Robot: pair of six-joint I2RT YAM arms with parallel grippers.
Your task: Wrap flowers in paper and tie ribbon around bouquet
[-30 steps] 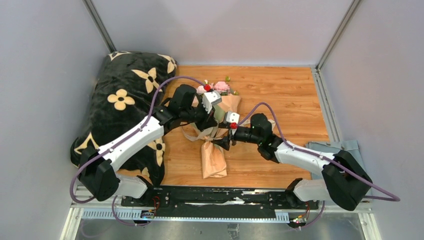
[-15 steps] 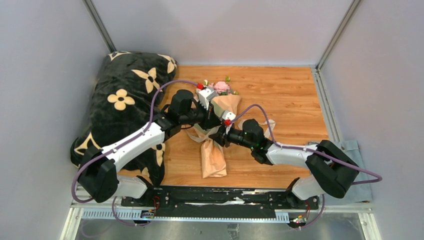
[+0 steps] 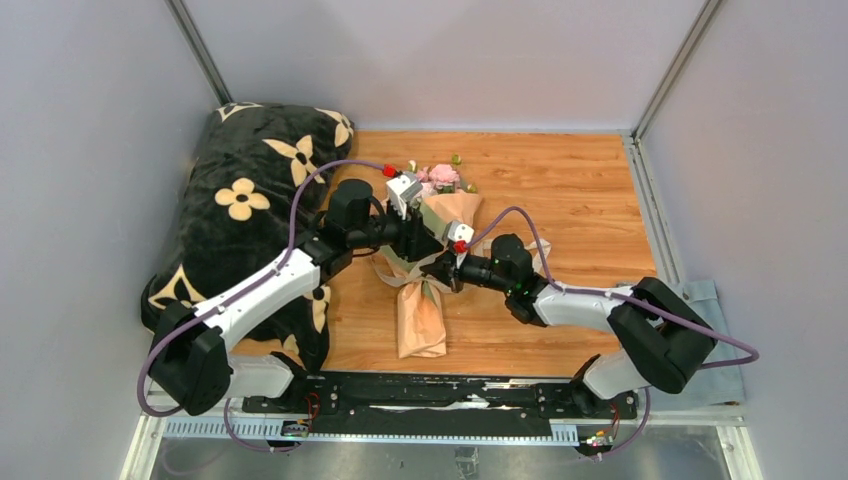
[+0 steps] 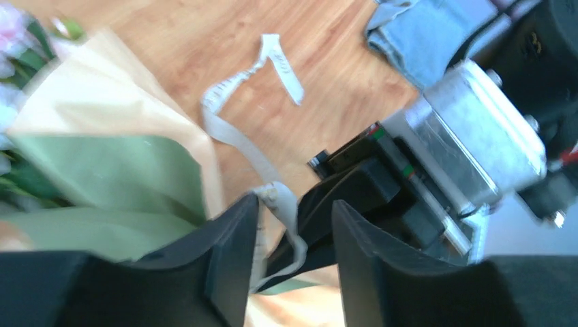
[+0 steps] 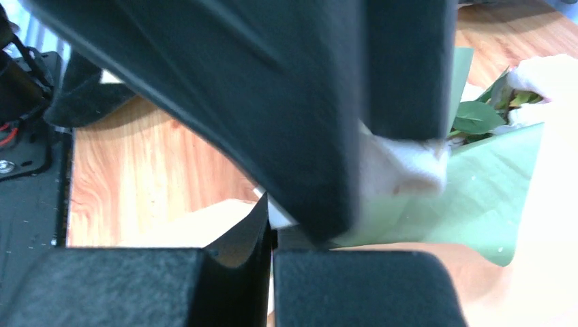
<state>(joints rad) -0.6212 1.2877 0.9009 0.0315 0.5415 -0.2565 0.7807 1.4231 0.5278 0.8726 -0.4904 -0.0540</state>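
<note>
The bouquet (image 3: 424,318) lies on the wooden table, a peach-tan paper cone (image 4: 102,88) with an olive green fold (image 4: 102,163), and the pink flowers (image 3: 441,176) point to the far side. The cream ribbon (image 4: 235,133) circles its waist, and one end trails across the wood. My left gripper (image 3: 428,250) is open above the waist; the ribbon hangs loosely between its fingers (image 4: 228,262). My right gripper (image 3: 446,272) meets it from the right, shut on a strand of ribbon (image 5: 281,218) at its tips. The left gripper's fingers fill the upper middle of the right wrist view.
A black blanket with cream flower shapes (image 3: 250,200) is heaped along the table's left side, under the left arm. A grey-blue cloth (image 3: 700,295) lies at the right edge by the right arm's base. Grey walls enclose the table.
The right gripper has shut on the ribbon. The left gripper, shut before, has opened. The bouquet's near end has shifted slightly left.
</note>
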